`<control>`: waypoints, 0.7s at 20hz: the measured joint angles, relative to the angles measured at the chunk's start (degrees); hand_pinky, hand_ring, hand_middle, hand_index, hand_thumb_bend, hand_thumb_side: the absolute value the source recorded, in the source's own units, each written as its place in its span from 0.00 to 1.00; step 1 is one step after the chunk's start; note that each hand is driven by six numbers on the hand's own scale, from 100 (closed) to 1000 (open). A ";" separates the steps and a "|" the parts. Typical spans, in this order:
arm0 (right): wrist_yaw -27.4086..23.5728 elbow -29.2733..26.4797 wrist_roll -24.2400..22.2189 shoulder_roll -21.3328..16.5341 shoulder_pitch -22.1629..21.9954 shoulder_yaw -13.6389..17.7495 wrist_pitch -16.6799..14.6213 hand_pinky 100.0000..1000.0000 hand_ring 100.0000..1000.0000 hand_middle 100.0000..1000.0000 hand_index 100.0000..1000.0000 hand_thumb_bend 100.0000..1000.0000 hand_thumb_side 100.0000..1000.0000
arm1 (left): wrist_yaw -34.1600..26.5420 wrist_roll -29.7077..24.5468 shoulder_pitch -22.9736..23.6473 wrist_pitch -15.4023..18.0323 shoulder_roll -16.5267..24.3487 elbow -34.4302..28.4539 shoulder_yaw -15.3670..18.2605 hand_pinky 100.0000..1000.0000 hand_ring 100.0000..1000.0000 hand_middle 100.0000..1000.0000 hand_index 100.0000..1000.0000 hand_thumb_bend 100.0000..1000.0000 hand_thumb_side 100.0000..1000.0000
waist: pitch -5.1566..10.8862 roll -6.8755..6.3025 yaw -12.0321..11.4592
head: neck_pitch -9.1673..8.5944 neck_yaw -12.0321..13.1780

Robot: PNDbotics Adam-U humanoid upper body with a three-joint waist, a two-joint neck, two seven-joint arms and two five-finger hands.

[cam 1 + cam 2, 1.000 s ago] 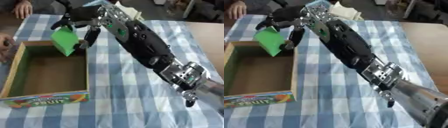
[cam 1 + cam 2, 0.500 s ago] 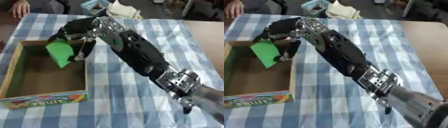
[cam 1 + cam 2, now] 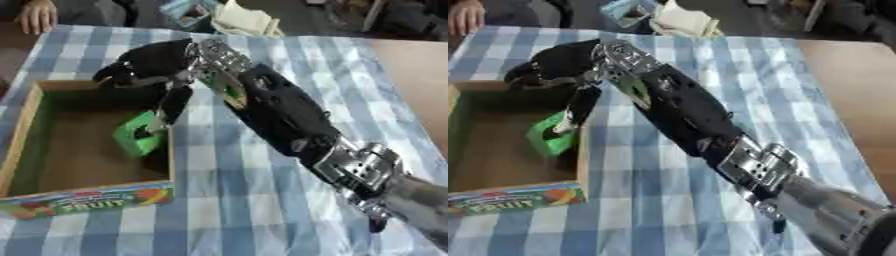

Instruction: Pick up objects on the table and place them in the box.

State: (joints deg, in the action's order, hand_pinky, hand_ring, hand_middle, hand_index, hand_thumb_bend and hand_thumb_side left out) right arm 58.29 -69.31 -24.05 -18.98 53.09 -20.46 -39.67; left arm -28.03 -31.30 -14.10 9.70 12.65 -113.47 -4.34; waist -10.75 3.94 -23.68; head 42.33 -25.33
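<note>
Soft even light, blurry throughout, dim shadow inside the box (image 3: 39,95)

On the front of the box (image 3: 87,202), among bright fruit pictures, the one word "FRUIT" in big letters.
</note>
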 measured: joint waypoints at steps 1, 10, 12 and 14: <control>0.25 0.00 0.36 -0.03 0.00 0.00 -0.06 0.95 0.87 1.00 1.00 0.41 0.86 | 0.08 -0.01 0.00 0.00 0.00 0.00 0.00 0.66 0.47 0.44 0.68 0.00 0.58 | -0.04 -0.03 0.12 | 0.00 0.00; 0.05 -0.89 3.34 -1.63 0.27 0.33 0.22 0.93 0.86 1.00 1.00 0.37 0.77 | 0.12 -0.12 0.03 0.11 0.00 0.00 0.00 0.66 0.47 0.44 0.68 0.00 0.58 | -0.07 -0.32 0.78 | 0.00 0.01; -1.68 -1.04 4.02 -2.79 0.72 0.82 0.60 0.92 0.85 1.00 1.00 0.34 0.72 | -0.24 -0.13 0.06 0.14 0.00 0.00 0.00 0.66 0.47 0.44 0.68 0.00 0.58 | -0.04 -0.34 1.02 | 0.00 0.07; -4.66 -1.06 4.62 -4.20 1.00 1.53 1.15 0.88 0.82 1.00 1.00 0.20 0.66 | -0.69 -0.22 0.10 0.22 0.00 0.00 0.00 0.66 0.47 0.44 0.68 0.00 0.58 | 0.01 -0.34 1.19 | 0.00 0.24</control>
State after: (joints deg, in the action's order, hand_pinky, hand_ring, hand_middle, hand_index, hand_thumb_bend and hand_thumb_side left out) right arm 53.64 -70.37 -19.43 -23.18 54.09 -18.93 -38.52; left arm -28.71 -31.52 -14.00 9.92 12.65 -113.47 -4.34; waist -10.75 3.60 -22.49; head 42.33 -25.09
